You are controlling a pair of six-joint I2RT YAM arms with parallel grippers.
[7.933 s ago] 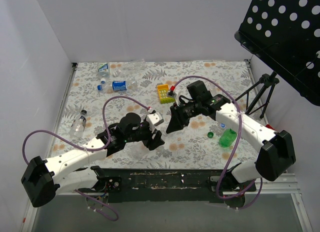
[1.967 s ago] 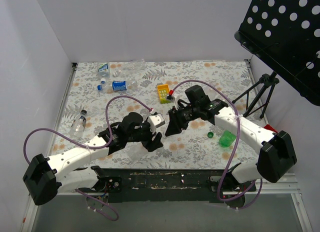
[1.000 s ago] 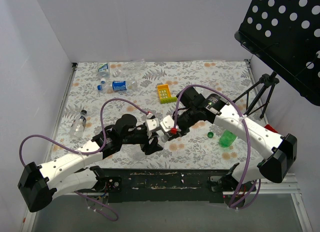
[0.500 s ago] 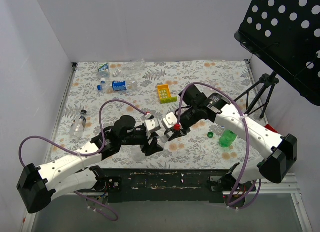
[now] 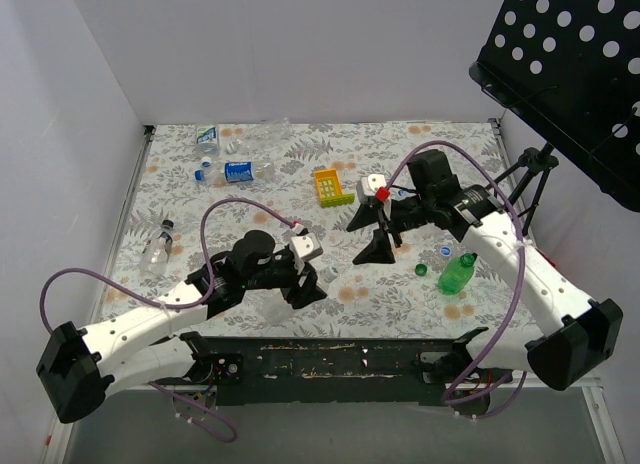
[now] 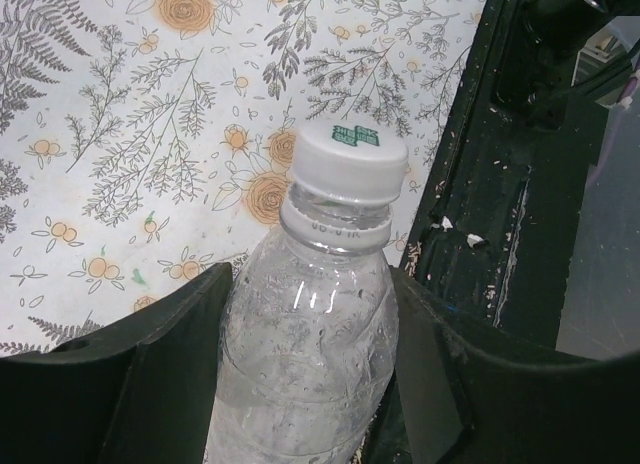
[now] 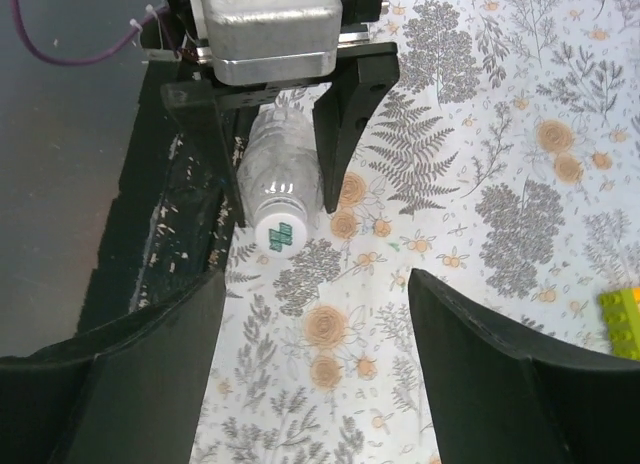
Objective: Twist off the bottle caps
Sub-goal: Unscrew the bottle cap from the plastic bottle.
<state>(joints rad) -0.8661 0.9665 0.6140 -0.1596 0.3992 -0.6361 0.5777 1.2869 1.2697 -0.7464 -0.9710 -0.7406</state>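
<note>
Between fingers of my left gripper (image 6: 305, 319): clear bottle (image 6: 300, 384), clamped at shoulder, white cap (image 6: 347, 160) on, poking past fingertips. My right gripper (image 7: 315, 294): jaws wide apart, nothing between; cap well ahead of it, slightly left of centre. My worries: off-centre approach shoves neck sideways; thin wall buckles or bottle spins in left grip under twist; pads slip on cap. Dropped bottle could roll onto black base plate (image 6: 480, 234) just beside left fingers.

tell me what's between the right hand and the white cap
Only bare floral tablecloth separates right hand and white cap, in the right wrist view.
</note>
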